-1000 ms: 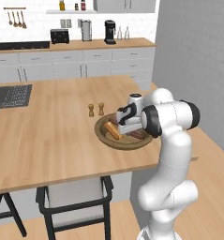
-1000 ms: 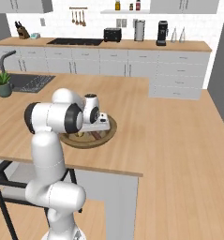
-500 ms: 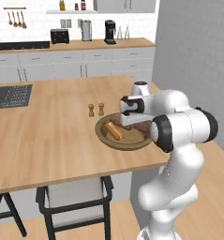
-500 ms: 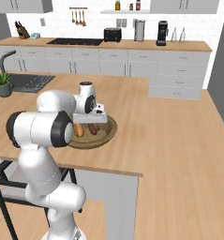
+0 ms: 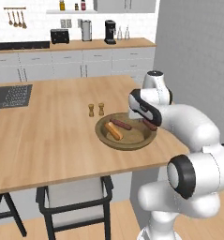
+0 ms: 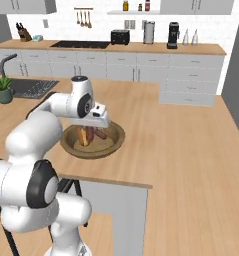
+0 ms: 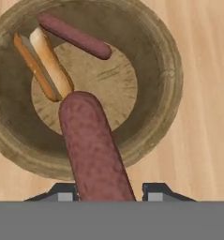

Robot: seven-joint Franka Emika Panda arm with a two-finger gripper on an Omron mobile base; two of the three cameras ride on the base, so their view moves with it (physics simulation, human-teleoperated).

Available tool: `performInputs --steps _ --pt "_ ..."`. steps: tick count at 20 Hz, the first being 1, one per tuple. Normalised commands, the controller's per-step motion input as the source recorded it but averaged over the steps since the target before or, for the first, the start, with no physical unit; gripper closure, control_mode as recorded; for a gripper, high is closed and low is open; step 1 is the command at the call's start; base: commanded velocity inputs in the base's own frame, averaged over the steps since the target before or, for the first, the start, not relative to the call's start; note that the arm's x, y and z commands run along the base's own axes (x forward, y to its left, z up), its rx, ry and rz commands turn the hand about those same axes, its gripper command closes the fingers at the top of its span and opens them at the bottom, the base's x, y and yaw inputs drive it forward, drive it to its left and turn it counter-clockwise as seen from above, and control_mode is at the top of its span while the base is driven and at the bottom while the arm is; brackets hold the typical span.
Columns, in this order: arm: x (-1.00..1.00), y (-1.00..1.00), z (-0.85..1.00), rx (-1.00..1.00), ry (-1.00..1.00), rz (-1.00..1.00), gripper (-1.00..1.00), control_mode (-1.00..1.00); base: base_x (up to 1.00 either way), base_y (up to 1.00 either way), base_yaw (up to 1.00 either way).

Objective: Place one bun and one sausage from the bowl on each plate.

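Note:
The brown wooden bowl (image 7: 172, 75) sits on the island counter, near its right end in the left base view (image 5: 123, 146) and beside the arm in the right base view (image 6: 91, 154). My gripper (image 7: 111, 193) hangs over it, shut on a dark red sausage (image 7: 92, 145) that is lifted above the bowl's bottom. That sausage (image 5: 149, 124) shows under the hand at the bowl's right rim. In the bowl lie a split bun (image 7: 50, 65) (image 5: 113, 131) and another sausage (image 7: 76, 35) (image 5: 120, 124). The plates are out of view.
Two small shakers (image 5: 96, 109) stand just behind the bowl. A potted plant (image 6: 3, 87) and a sink (image 6: 28, 87) are at the counter's far left. A chair (image 5: 73, 197) is tucked under the front edge. The counter's right edge (image 5: 174, 140) is close to the bowl.
The arm has swung round and the hand has risen from the bowl with a sausage between its fingers, which have closed in a little.

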Motion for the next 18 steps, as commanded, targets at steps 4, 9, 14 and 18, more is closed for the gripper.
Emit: performInputs --steps 4,9,14,18 --pt "-1.00 -0.35 0.00 0.08 -0.19 -0.01 1.00 -1.00 0.00 0.00 0.00" --pt "-0.47 -0.03 0.00 0.01 -0.05 0.00 1.00 -1.00 0.00 0.00 0.00" --pt "-0.09 0.00 0.00 0.00 0.00 0.00 1.00 1.00 -0.47 0.11 -0.01" --pt "0.00 0.00 0.00 0.00 0.00 0.00 1.00 1.00 -0.86 0.78 -0.09"
